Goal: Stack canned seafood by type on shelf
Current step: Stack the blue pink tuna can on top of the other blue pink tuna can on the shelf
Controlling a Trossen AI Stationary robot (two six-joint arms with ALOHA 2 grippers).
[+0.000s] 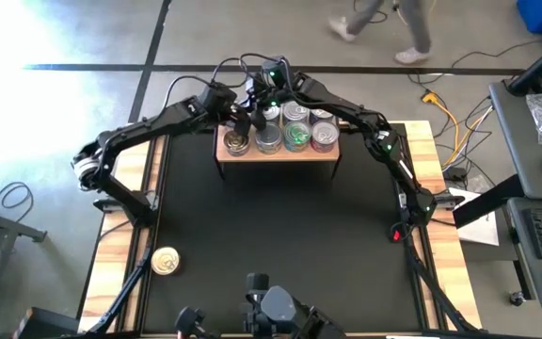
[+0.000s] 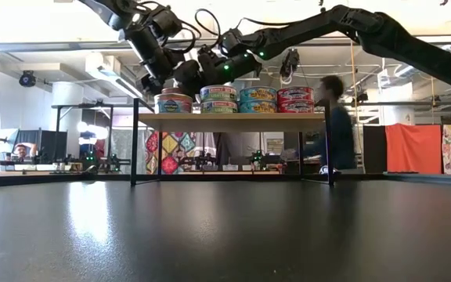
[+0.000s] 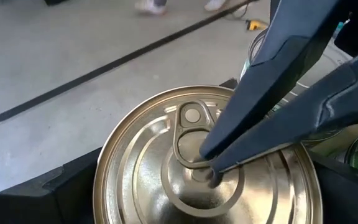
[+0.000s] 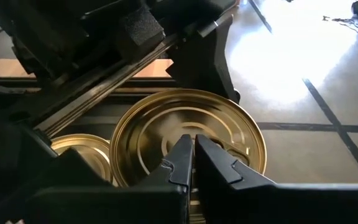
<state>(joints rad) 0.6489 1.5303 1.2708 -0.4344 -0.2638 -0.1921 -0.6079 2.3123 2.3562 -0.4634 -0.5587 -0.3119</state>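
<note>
Two matte black jointed arms, slim tubular links between bulkier rounded joints. Black cables looped loosely over the wrists. Small green indicator lights glowed near the wrist housings. White collar at the left arm's elbow joint, red spot low on the right arm. Dark tapered fingers [image 4: 185, 158], flat-faced, ended in narrow tips.

A grey concrete floor [image 1: 55, 38] crossed by dark tape lines [image 1: 158, 68] is seen, brightly lit at ten o'clock.
</note>
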